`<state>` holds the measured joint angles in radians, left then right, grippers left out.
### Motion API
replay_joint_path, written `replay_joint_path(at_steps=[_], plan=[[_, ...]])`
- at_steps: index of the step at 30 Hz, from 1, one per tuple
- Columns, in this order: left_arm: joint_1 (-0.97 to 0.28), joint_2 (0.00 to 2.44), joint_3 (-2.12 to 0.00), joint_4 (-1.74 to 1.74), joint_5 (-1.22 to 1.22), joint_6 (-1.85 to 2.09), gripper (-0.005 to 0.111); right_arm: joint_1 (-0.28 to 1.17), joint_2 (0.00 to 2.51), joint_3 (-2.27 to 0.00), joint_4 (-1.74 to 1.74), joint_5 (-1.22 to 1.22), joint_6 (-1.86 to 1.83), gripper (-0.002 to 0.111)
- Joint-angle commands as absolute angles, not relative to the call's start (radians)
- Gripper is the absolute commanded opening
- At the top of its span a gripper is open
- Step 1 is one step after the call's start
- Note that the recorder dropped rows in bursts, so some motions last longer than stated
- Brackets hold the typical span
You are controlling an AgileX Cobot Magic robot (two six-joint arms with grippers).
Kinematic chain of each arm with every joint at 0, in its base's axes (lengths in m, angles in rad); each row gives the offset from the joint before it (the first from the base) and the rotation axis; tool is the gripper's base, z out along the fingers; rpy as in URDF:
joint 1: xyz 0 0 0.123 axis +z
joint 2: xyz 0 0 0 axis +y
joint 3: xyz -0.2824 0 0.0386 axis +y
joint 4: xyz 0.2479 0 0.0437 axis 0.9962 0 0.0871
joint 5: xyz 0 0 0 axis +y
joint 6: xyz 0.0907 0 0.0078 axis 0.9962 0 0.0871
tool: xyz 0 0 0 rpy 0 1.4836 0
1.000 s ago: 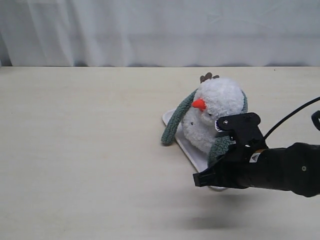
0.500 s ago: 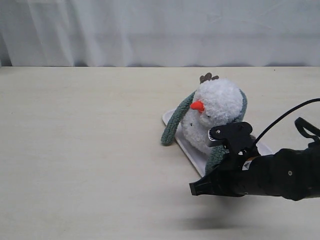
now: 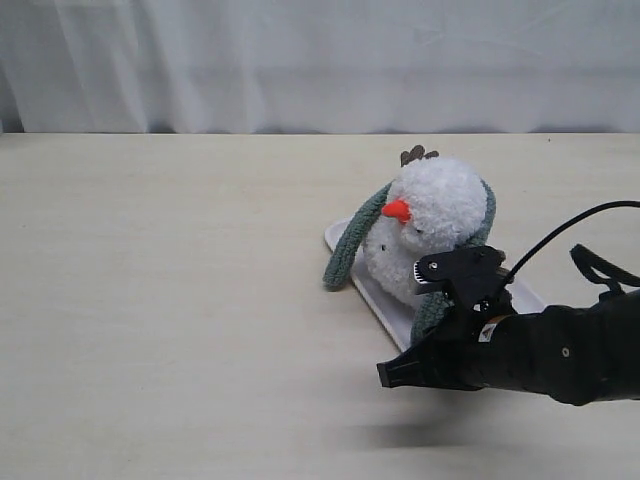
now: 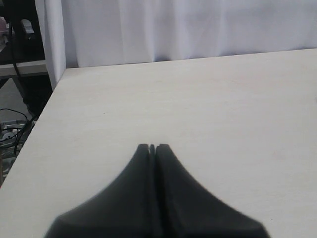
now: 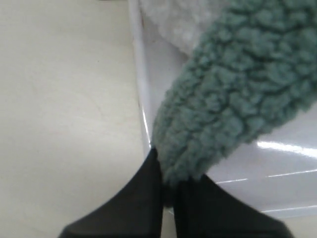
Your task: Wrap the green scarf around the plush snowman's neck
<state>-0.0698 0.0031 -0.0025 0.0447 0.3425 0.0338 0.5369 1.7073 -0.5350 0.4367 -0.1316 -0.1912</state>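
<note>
Step in hand: wrapping. The right hand [image 5: 171,184] is clamped on one end of the green scarf [image 3: 352,238]. The scarf drapes behind the head of the snowman [image 3: 440,205], which lies on the white tray [image 3: 380,295]. The next move likely calls for carrying that end across the snowman's front. The left hand [image 4: 152,148] is closed and empty.

The right arm [image 3: 545,352] is reaching in low and nearly level from the right side of the exterior view. The right tool [image 5: 168,182] is pointing left, jaws pinching the end of the green scarf [image 5: 223,99]. The left tool [image 4: 152,147] is hovering over the worktop [image 4: 208,94], jaws pressed together, gripping nothing.
</note>
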Motion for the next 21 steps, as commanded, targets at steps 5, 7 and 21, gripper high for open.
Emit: replay_joint_path(at_steps=[5,7,21], plan=[[-0.077,0.000,0.000,0.040,0.331,0.038,0.000,0.538,1.709,-0.536,0.433,-0.121,-0.187,0.004],[-0.077,0.000,0.000,0.040,0.331,0.038,0.000,0.538,1.709,-0.536,0.433,-0.108,-0.187,0.004],[-0.077,0.000,0.000,0.040,0.331,0.038,0.000,0.538,1.776,-0.536,0.429,-0.102,-0.235,0.004]])
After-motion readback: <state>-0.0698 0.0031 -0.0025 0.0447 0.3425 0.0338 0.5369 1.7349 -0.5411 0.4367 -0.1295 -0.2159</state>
